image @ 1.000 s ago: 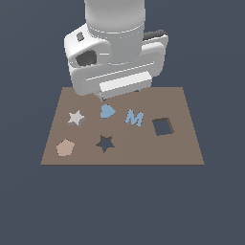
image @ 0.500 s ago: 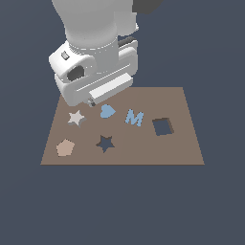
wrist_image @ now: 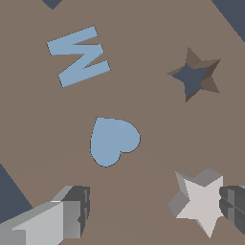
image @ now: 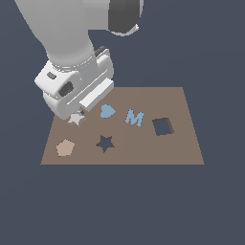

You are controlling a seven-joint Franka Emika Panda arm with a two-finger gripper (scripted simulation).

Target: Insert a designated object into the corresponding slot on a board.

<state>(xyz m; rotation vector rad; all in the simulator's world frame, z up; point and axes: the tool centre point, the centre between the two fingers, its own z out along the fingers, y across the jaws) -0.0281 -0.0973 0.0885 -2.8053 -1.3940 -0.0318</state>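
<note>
Starting from the biggest thing, you have the flat brown board (image: 182, 143), matte and rectangular, lying under the arm, with only the star piece resting on its face. Your hand (wrist_image: 153, 210) hangs low over the corner at the exterior view's left, spread wide and holding nothing; in the wrist view one finger (wrist_image: 67, 215) stands well clear on the heart's side while the other finger (wrist_image: 234, 206) sits right at, perhaps touching, one point of the star. You should centre the hand before you close, I think, since the star sits far off to one finger's side; squeeze across its body, not its tips. Next in size come the dark square cutout (image: 162, 126), the light blue M (image: 134, 117) and light blue heart (image: 107, 111), both thin and smooth, and the tan pentagon (image: 65, 148). The off-white star piece (wrist_image: 201, 201) is a small thick five-pointed slab with flat facets. Its star-shaped slot (image: 105, 142) lies near, between pentagon and square, so match the points' rotation.
</note>
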